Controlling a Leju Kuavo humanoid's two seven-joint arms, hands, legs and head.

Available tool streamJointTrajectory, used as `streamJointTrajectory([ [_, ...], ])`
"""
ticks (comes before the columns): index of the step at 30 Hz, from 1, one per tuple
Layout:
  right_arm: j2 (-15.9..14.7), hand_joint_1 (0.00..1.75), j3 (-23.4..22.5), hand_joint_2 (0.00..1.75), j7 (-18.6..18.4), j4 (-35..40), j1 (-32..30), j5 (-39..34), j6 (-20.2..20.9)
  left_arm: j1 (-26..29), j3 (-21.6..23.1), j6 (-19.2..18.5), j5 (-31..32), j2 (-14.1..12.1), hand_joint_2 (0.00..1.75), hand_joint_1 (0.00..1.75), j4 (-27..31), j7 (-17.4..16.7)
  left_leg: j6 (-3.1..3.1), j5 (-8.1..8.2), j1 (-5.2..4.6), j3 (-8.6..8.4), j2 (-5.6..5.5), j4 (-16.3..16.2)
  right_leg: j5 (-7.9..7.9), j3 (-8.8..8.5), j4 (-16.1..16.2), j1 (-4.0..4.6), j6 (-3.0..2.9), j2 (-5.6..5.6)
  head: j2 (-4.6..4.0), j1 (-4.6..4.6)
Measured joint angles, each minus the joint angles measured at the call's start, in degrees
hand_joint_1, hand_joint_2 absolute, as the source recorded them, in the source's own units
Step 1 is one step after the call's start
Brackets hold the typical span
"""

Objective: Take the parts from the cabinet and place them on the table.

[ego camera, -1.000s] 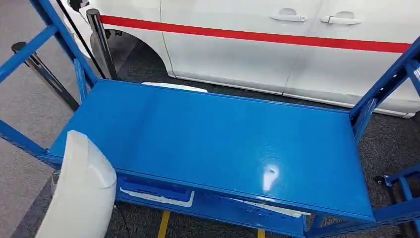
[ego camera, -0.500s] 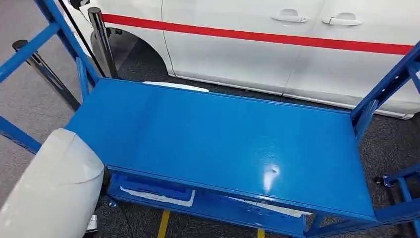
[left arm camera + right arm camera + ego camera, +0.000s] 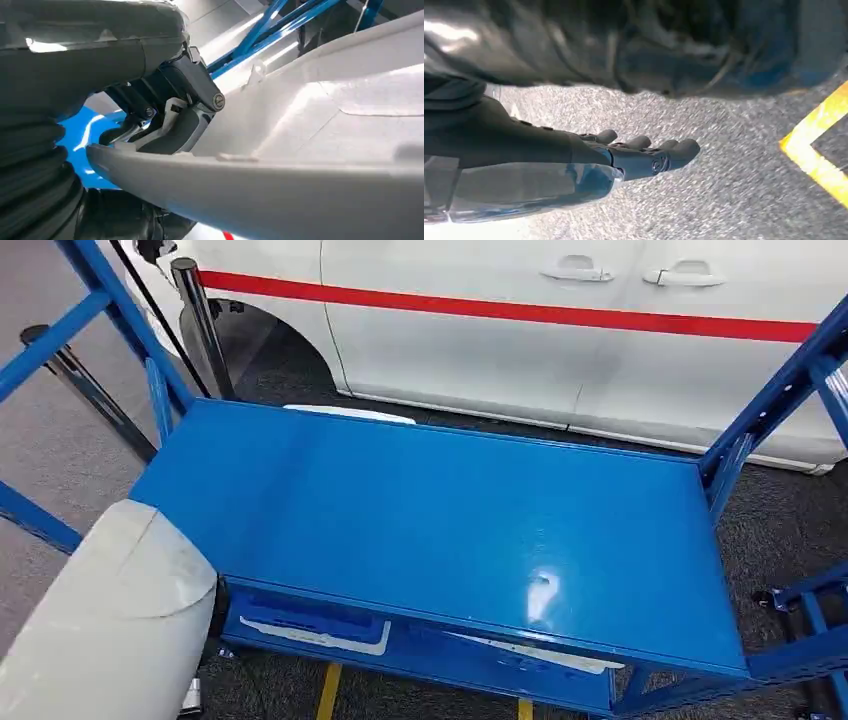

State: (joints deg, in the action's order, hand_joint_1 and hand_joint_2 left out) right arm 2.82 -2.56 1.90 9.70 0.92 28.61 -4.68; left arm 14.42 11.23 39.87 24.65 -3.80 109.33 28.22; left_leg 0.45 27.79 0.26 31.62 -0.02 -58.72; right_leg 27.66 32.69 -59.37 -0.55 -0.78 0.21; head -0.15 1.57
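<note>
White curved part (image 3: 115,625) sits at the near left corner of the blue table (image 3: 450,520), the left hand (image 3: 170,117) with fingers (image 3: 175,132) grasping its edge. Right hand (image 3: 624,155) hangs over grey floor (image 3: 724,200), fingers released.

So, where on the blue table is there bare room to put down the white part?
Almost the whole blue table top is bare, from the white car side to the near edge and across to the right uprights. A thin white piece lies at the far left edge. The near left corner is crowded: there the left hand holds the white part.
</note>
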Motion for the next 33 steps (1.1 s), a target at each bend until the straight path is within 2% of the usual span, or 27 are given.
streamJointTrajectory([
  [2, -0.02, 0.0, -0.02, 0.0, -0.2, 0.0, 0.01, 0.0, -0.04, -0.1, 0.02, 0.02, -0.04, 0.11, 1.75, 1.75, 0.0, 0.04, -0.45, 3.5, 0.17, 1.35, 0.02, -3.42, -0.34, 0.23, 0.09, -0.12, -0.56, -0.21, 0.0, -0.07],
  [4, -0.02, 0.0, -0.04, 0.0, -0.35, 0.0, 0.0, 0.0, -0.07, -0.1, 0.09, 0.02, -0.07, 0.13, 1.75, 1.75, 0.0, 0.07, -0.71, 8.53, 0.29, 4.63, 0.04, -12.01, -0.56, 0.71, 0.07, 0.07, -0.86, -0.34, 0.0, -0.07],
  [5, 0.0, 0.0, -0.04, 0.0, -0.39, 0.0, -0.01, 0.02, -0.04, -0.1, 0.13, 0.02, -0.13, 0.15, 1.75, 1.75, 0.0, 0.09, -0.75, 9.87, 0.29, 5.86, 0.04, -15.5, -0.71, 1.01, -0.01, 0.21, -0.96, -0.36, 0.0, -0.04],
  [6, 0.0, 0.0, -0.04, 0.0, -0.44, 0.0, -0.02, 0.02, -0.04, -0.1, 0.2, 0.02, -0.18, 0.15, 1.75, 1.75, 0.0, 0.11, -0.66, 9.84, 0.29, 5.98, 0.04, -16.5, -0.81, 1.23, -0.11, 0.27, -0.95, -0.37, 0.0, -0.07],
  [7, 0.0, 0.0, -0.04, 0.0, -0.52, 0.0, -0.02, 0.0, -0.04, -0.12, 0.26, 0.02, -0.33, 0.15, 1.75, 1.75, 0.0, 0.18, -0.5, 8.5, 0.28, 4.74, 0.04, -14.87, -0.92, 1.46, -0.24, 0.35, -0.93, -0.36, 0.0, -0.07],
  [8, 0.0, 0.0, -0.04, 0.0, -0.52, 0.0, -0.02, 0.02, -0.04, -0.16, 0.35, 0.02, -0.33, 0.15, 1.75, 1.75, 0.0, 0.24, -0.27, 6.5, 0.26, 2.53, 0.04, -11.32, -1.02, 1.58, -0.36, 0.39, -0.89, -0.34, 0.0, -0.07],
  [10, 0.0, 0.0, -0.04, 0.0, -0.63, 0.0, -0.01, 0.02, -0.07, -0.55, 0.63, 0.02, -0.48, 0.15, 1.75, 1.75, 0.0, 0.35, 0.51, 2.48, 0.02, -3.35, 0.04, -1.32, -1.14, 1.59, -0.63, 0.4, -0.7, -0.32, 0.0, -0.07],
  [11, 0.13, 0.0, -0.04, 0.0, -0.68, 0.0, 0.0, 0.02, -0.09, -0.87, 0.83, 0.02, -0.48, 0.15, 1.75, 1.75, 0.0, 0.42, 0.81, 3.22, -0.34, -4.04, 0.02, 0.52, -1.32, 1.78, -0.8, 0.59, -0.39, -0.37, 0.0, -0.02],
  [13, 0.17, 0.0, -0.04, 0.0, -0.7, 0.0, 0.01, 0.02, -0.11, -0.88, 1.2, 0.02, -0.52, 0.15, 1.75, 1.75, 0.02, 0.44, 0.87, 2.71, -0.63, -3.51, -0.04, 0.69, -1.78, 2.12, -0.81, 0.35, 0.32, -0.41, 0.0, -0.02],
  [15, 0.24, 0.0, -0.04, 0.0, -0.7, 0.0, -0.08, 0.02, -0.11, -0.98, 1.42, 0.02, -0.52, 0.15, 1.75, 1.75, 0.02, 0.48, 1.47, 1.74, -0.61, -3.37, 0.0, 1.36, -2.48, 2.11, -0.39, 0.31, 1.25, -0.35, 0.0, -0.02],
  [16, 0.22, 0.0, -0.04, 0.0, -0.7, -0.02, -0.03, 0.02, -0.13, -1.07, 1.57, 0.02, -0.55, 0.22, 1.75, 1.75, 0.02, 0.5, 1.76, 1.02, -0.08, -3.51, 0.37, 1.89, -1.54, 2.34, -1.06, 0.21, 1.34, -0.27, 0.0, -0.04],
  [17, 0.22, 0.0, -0.07, 0.0, -0.7, -0.02, -0.02, 0.02, -0.18, -1.21, 1.66, 0.02, -0.57, 0.35, 1.75, 1.75, 0.02, 0.52, 2.15, 0.56, -0.16, -3.02, 0.34, 2.0, 0.79, 2.97, -2.44, 0.19, 1.57, -0.2, 0.0, 0.02],
  [18, 0.22, 0.0, -0.07, 0.0, -0.72, -0.02, -0.02, 0.02, -0.17, -1.31, 1.73, 0.0, -0.59, 0.37, 1.75, 1.75, 0.02, 0.52, 2.56, 0.22, -0.2, -2.48, 0.41, 1.9, 3.98, 4.1, -5.84, 0.16, 1.78, -0.18, 0.0, 0.06],
  [19, 0.22, 0.0, -0.06, 0.0, -0.72, -0.02, -0.02, 0.02, -0.17, -1.3, 1.84, -0.02, -0.63, 0.44, 1.75, 1.75, 0.0, 0.52, 2.64, -0.08, -0.27, -1.91, 0.47, 1.79, 6.74, 5.41, -9.98, 0.09, 2.02, -0.18, 0.0, 0.07],
  [20, 0.22, 0.0, -0.04, 0.0, -0.74, -0.02, -0.03, 0.02, -0.17, -1.3, 1.99, -0.04, -0.63, 0.48, 1.75, 1.75, 0.0, 0.52, 2.65, -0.41, -0.32, -1.25, 0.54, 1.64, 8.77, 6.63, -14.17, 0.0, 2.25, -0.18, 0.0, 0.04],
  [21, 0.22, 0.0, -0.07, 0.0, -0.76, -0.02, -0.04, 0.02, -0.17, -1.3, 2.12, -0.06, -0.68, 0.52, 1.75, 1.75, 0.0, 0.52, 2.6, -0.68, -0.34, -0.61, 0.56, 1.38, 9.13, 7.03, -16.61, -0.13, 2.42, -0.19, 0.0, 0.05],
  [22, 0.22, 0.0, -0.07, 0.0, -0.81, -0.02, -0.03, 0.02, -0.2, -1.33, 2.25, -0.07, -0.68, 0.55, 1.75, 1.75, 0.0, 0.52, 2.48, -0.87, -0.33, -0.04, 0.58, 1.1, 8.1, 6.15, -16.22, -0.26, 2.57, -0.21, 0.0, 0.04],
  [23, 0.22, 0.0, -0.07, 0.0, -0.9, -0.02, -0.01, 0.02, -0.28, -1.41, 2.43, -0.07, -0.77, 0.57, 1.75, 1.75, 0.0, 0.5, 2.42, -1.02, -0.28, 0.47, 0.58, 0.73, 6.31, 4.07, -13.65, -0.4, 2.66, -0.21, 0.0, 0.04],
  [24, 0.22, 0.0, -0.07, 0.0, -0.98, -0.02, 0.01, 0.02, -0.42, -1.48, 2.62, -0.09, -1.0, 0.57, 1.75, 1.75, 0.0, 0.5, 2.3, -1.1, -0.22, 0.92, 0.57, 0.36, 4.47, 1.34, -9.64, -0.53, 2.7, -0.22, 0.0, 0.04],
  [25, 0.22, 0.0, -0.09, 0.0, -1.2, -0.02, 0.03, 0.02, -0.59, -1.54, 2.84, -0.09, -1.14, 0.59, 1.75, 1.75, 0.0, 0.44, 2.16, -1.18, -0.18, 1.42, 0.56, -0.24, 2.75, -2.77, -3.35, -0.75, 2.74, -0.21, 0.0, 0.04],
  [26, 0.22, 0.0, -0.09, 0.0, -1.29, -0.02, 0.1, 0.02, -0.7, -1.57, 2.95, -0.09, -1.16, 0.63, 1.75, 1.75, 0.0, 0.44, 1.86, -1.31, -0.24, 1.83, 0.55, -0.47, 4.51, -4.3, -0.33, -0.66, 2.47, -0.11, 0.0, 0.07],
  [27, 0.22, 0.0, -0.11, 0.0, -1.35, -0.02, 0.03, 0.02, -0.85, -1.67, 3.04, -0.13, -1.16, 0.63, 1.75, 1.75, 0.0, 0.41, 1.43, -1.51, -0.41, 1.96, 0.51, -0.68, 3.18, -3.85, -0.61, -0.12, 1.71, 0.19, 0.0, -0.04],
  [29, 0.22, 0.0, -0.24, 0.0, -1.62, -0.02, 0.05, 0.02, -1.03, -1.85, 3.19, -0.11, -1.36, 0.68, 1.75, 1.75, -0.02, 0.42, 0.61, -2.24, -0.31, 2.13, 0.51, -0.56, 2.99, -3.37, -0.44, 0.07, 1.14, 0.18, 0.0, -0.04],
  [30, 0.22, 0.0, -0.41, 0.0, -1.75, -0.02, 0.08, -0.02, -1.07, -1.83, 3.3, -0.11, -1.57, 0.72, 1.75, 1.75, 0.0, 0.39, 0.24, -2.59, -0.32, 2.2, 0.45, -0.44, 2.6, -3.09, -0.23, 0.03, 0.63, 0.16, 0.0, 0.0],
  [31, 0.33, 0.0, -0.5, 0.0, -1.81, -0.02, 0.13, -0.17, -1.05, -1.87, 3.32, -0.11, -1.66, 0.72, 1.75, 1.75, -0.02, 0.39, -0.01, -2.15, -0.21, 2.68, 0.31, -0.87, 1.83, -2.44, 0.23, -0.47, -0.16, -0.13, 0.0, 0.02],
  [32, 0.31, 0.0, -0.55, 0.0, -1.88, -0.02, 0.23, -0.22, -1.01, -1.86, 3.34, -0.11, -1.68, 0.72, 1.75, 1.75, -0.02, 0.39, -0.3, 0.04, -0.1, 3.47, 0.23, -2.02, 1.29, -1.88, 0.26, -0.35, -0.45, -0.14, 0.0, -0.07],
  [33, 0.31, 0.0, -0.68, 0.0, -1.92, -0.02, 0.21, -0.26, -0.98, -1.9, 3.48, -0.11, -1.68, 0.72, 1.75, 1.75, -0.02, 0.39, -0.39, 3.22, -0.04, 4.34, 0.22, -4.66, 0.85, -1.26, 0.27, -0.3, -0.99, -0.34, 0.0, -0.04],
])
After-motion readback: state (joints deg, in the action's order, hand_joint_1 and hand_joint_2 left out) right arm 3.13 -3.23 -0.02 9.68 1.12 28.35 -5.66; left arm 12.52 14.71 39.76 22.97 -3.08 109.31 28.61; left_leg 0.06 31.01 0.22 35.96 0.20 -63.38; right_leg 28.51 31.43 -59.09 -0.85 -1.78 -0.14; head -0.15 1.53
